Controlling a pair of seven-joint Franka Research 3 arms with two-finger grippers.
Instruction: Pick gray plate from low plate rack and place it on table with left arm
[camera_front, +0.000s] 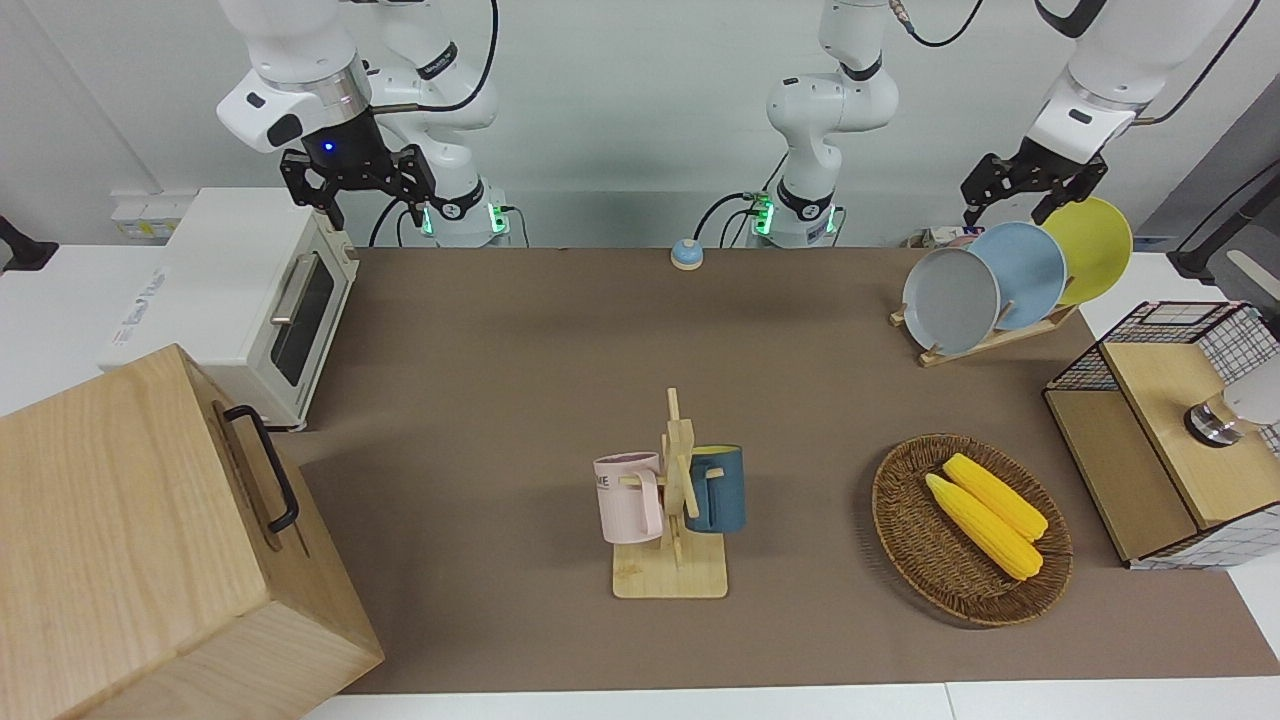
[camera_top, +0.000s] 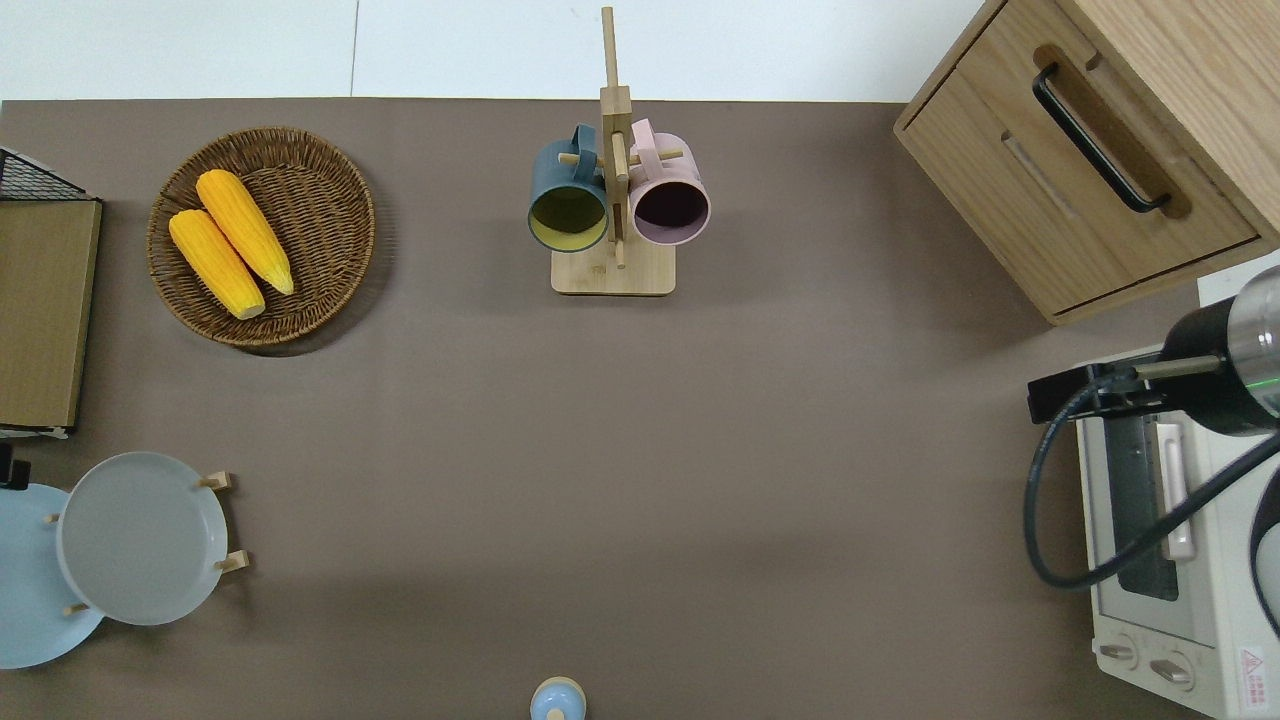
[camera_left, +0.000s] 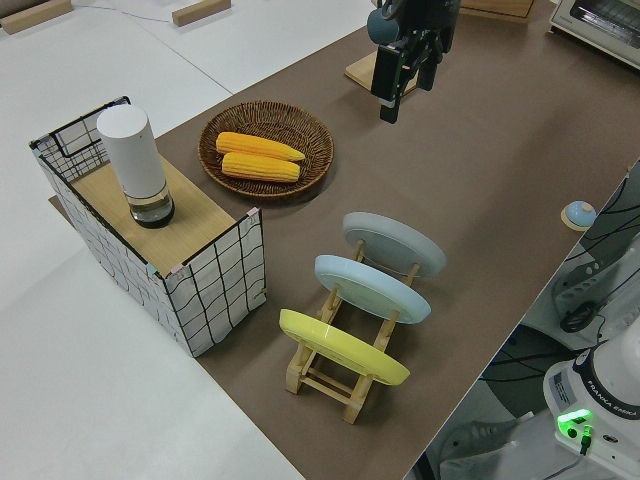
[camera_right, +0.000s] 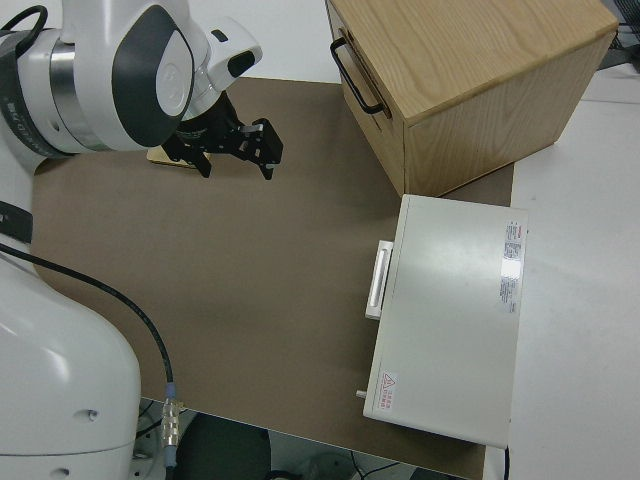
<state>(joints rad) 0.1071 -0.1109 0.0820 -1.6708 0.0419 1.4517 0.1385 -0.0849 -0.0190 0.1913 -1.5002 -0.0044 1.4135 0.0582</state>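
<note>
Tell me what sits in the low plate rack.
The low plate rack holds three plates on edge: the gray plate, a sky-blue plate and a yellow plate. Much of its pegs and rails is covered by them.

Low plate rack (camera_front: 985, 338) as ref: gray plate (camera_front: 951, 300) is outermost, its face toward bare table (camera_front: 780, 380), free approach for me. Sky-blue plate (camera_front: 1020, 275) packed just beside it. Wire basket (camera_front: 1165, 430) and corn basket (camera_front: 970, 528) farther from robots.
</note>
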